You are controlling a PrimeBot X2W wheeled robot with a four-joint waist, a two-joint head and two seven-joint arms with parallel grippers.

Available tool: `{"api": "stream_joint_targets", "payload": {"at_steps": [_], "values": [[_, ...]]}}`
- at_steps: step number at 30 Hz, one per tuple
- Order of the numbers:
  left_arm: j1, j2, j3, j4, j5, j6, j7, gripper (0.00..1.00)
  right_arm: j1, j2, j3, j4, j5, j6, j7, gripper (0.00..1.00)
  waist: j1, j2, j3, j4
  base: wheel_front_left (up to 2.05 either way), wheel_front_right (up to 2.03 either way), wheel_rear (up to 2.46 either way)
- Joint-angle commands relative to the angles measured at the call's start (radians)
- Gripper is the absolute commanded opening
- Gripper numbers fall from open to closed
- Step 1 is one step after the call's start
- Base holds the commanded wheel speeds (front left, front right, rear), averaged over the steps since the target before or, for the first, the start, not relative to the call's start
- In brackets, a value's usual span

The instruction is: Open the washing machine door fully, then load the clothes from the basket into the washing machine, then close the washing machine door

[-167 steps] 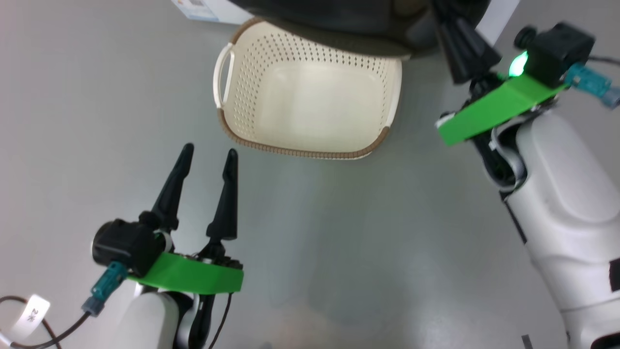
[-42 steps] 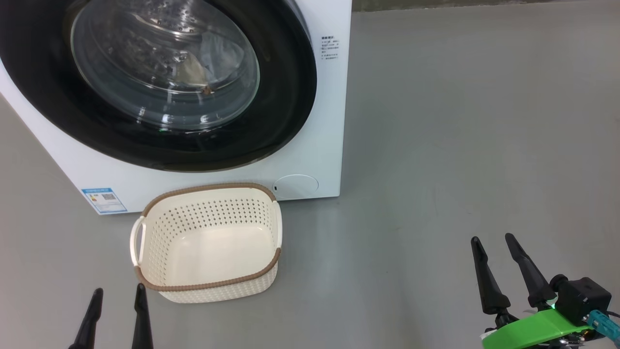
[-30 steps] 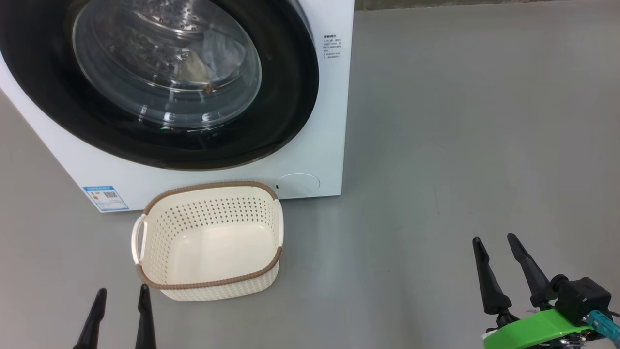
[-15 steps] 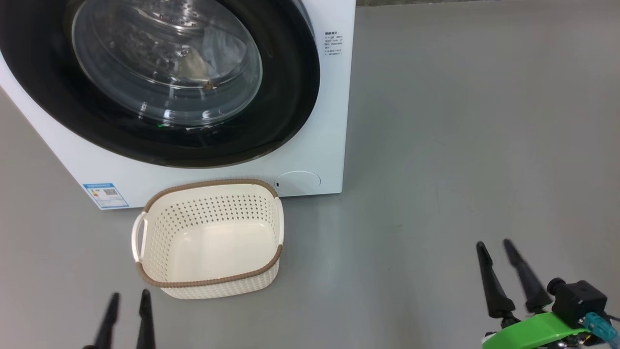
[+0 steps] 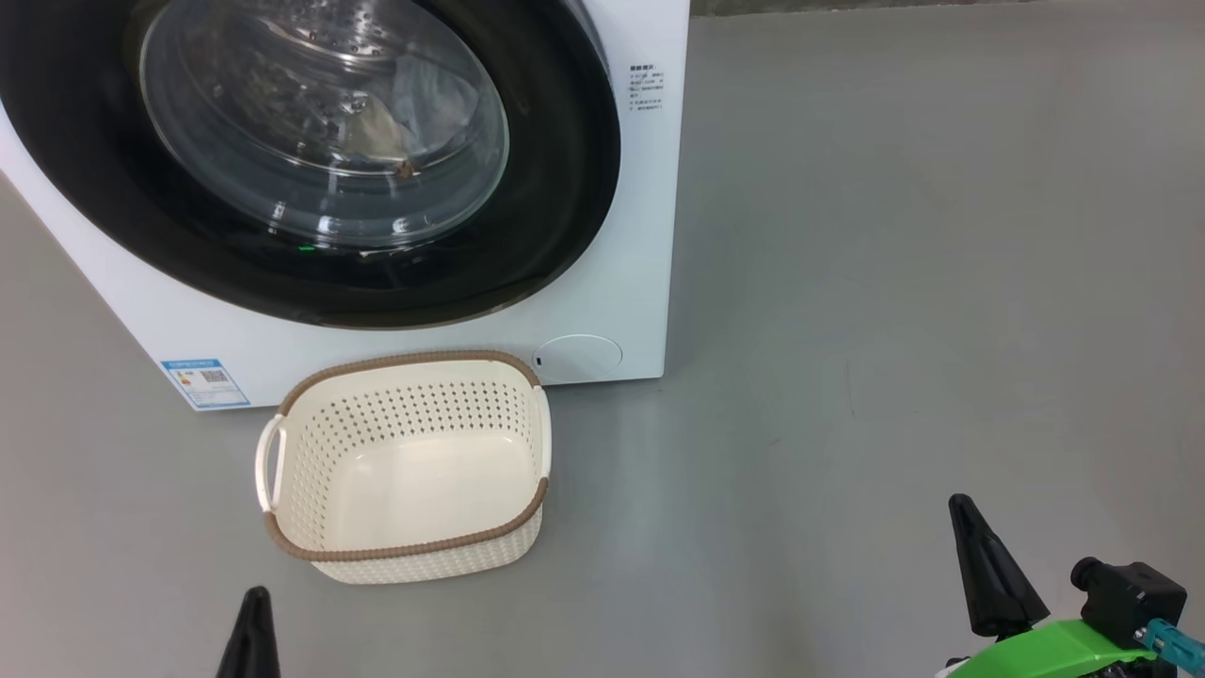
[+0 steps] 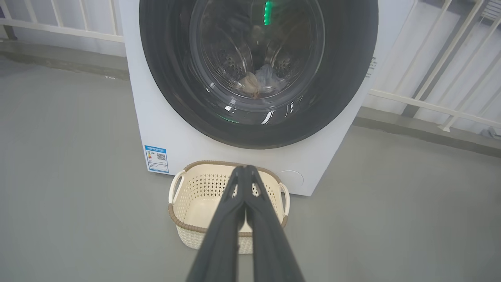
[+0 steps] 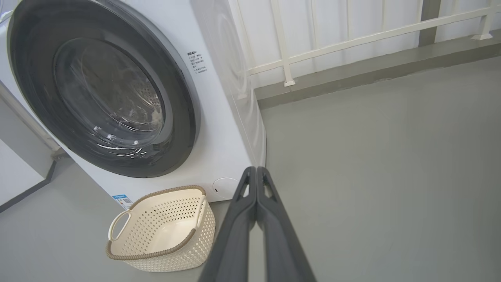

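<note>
The white washing machine [image 5: 650, 235] stands at the upper left, and its glossy black washing machine door [image 5: 565, 188] lies flush against the front. Through the door's glass, pale clothes [image 5: 414, 104] lie in the drum. The cream basket [image 5: 405, 551] sits on the floor just in front of the machine, with nothing in it. My left gripper [image 5: 254, 598] is shut and empty, low and just left of the basket. In the left wrist view that gripper [image 6: 245, 169] points over the basket [image 6: 188, 219] towards the door [image 6: 344, 78]. My right gripper [image 5: 962, 507] is shut and empty, far right of the basket. The right wrist view shows its fingers pressed together [image 7: 256, 169].
Bare grey floor [image 5: 941, 282] stretches to the right of the machine. A white railing [image 7: 352, 39] and a raised kerb run behind the machine. A blue sticker [image 5: 205, 381] and a round filter cap [image 5: 579, 358] sit low on the machine's front.
Both grippers have gone from open to shut on nothing and sit a little lower in the head view. The basket and the door have not moved.
</note>
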Motion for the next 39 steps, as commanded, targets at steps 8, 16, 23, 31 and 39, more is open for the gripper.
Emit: {"api": "stream_joint_targets", "payload": {"at_steps": [8,16,23,31,39], "values": [[-0.043,0.021,0.005,0.002,-0.123,-0.015,0.023,0.0,-0.031,0.0,-0.01,-0.016,0.112,-0.001,0.028,0.0,-0.0002,0.0,-0.002,-0.002,0.0,0.0,0.0],[-0.061,0.026,0.006,0.018,-0.218,-0.022,0.043,0.0,-0.037,0.003,-0.016,-0.012,0.198,-0.001,0.052,0.0,-0.0002,0.0,-0.005,-0.003,0.0,0.0,0.0],[-0.076,0.029,0.007,0.03,-0.299,-0.028,0.061,0.0,-0.042,0.005,-0.02,-0.008,0.273,-0.002,0.072,0.0,-0.0002,0.0,-0.007,-0.005,0.0,0.0,0.0],[-0.091,0.033,0.009,0.043,-0.381,-0.035,0.08,0.0,-0.047,0.007,-0.025,-0.005,0.349,-0.002,0.093,0.0,-0.0002,0.0,-0.009,-0.006,0.0,0.0,0.0],[-0.111,0.036,0.012,0.06,-0.486,-0.042,0.104,0.0,-0.054,0.01,-0.031,0.0,0.446,-0.003,0.12,0.0,-0.0002,0.0,-0.011,-0.008,0.0,0.0,0.0]]}}
